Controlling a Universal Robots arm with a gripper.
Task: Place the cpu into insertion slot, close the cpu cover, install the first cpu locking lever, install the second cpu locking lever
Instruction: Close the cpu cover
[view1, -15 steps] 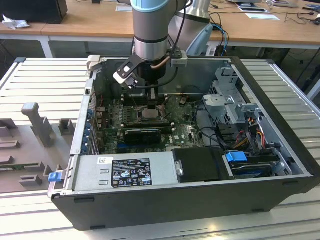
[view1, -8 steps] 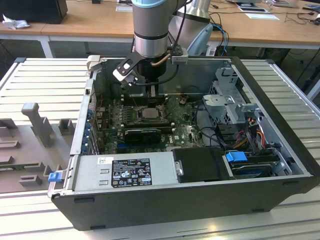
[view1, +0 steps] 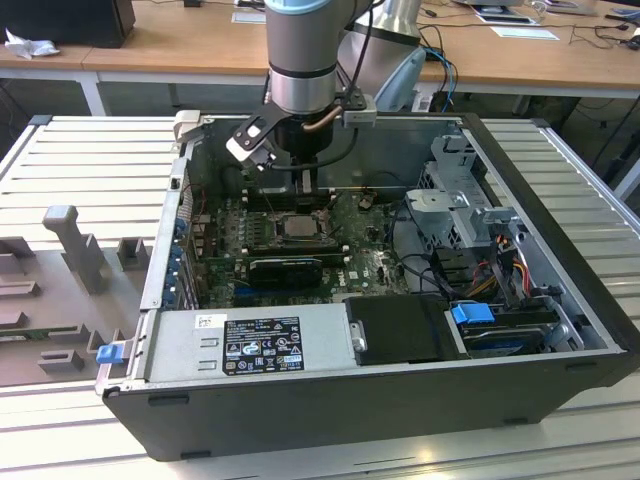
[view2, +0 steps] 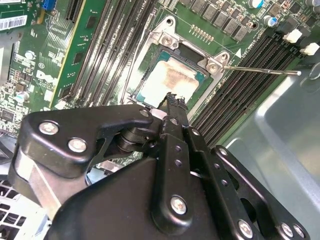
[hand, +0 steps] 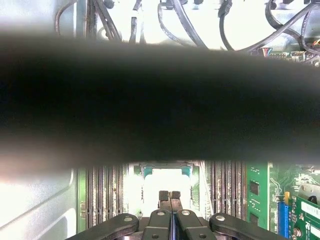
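This is looking like a robotics lab with a computer-hardware bench.

An industrial arm (view1: 300, 50) with a black pincer (view1: 305, 185) is hanging over an opened PC case (view1: 400, 410). The case is lying on its side on a slatted metal desk (view1: 90, 160), with its green motherboard (view1: 370, 265) and wiring lying bare. Grey moulded holders (view1: 70, 240) are sitting on the slats just beside the case, toward the exterior view's left. Behind the case, long wooden desks (view1: 180, 45) are running across the room. They are carrying loose cables (view1: 440, 50), papers (view1: 525, 32) and a dark box (view1: 60, 20), as shared work desks in a lab do.
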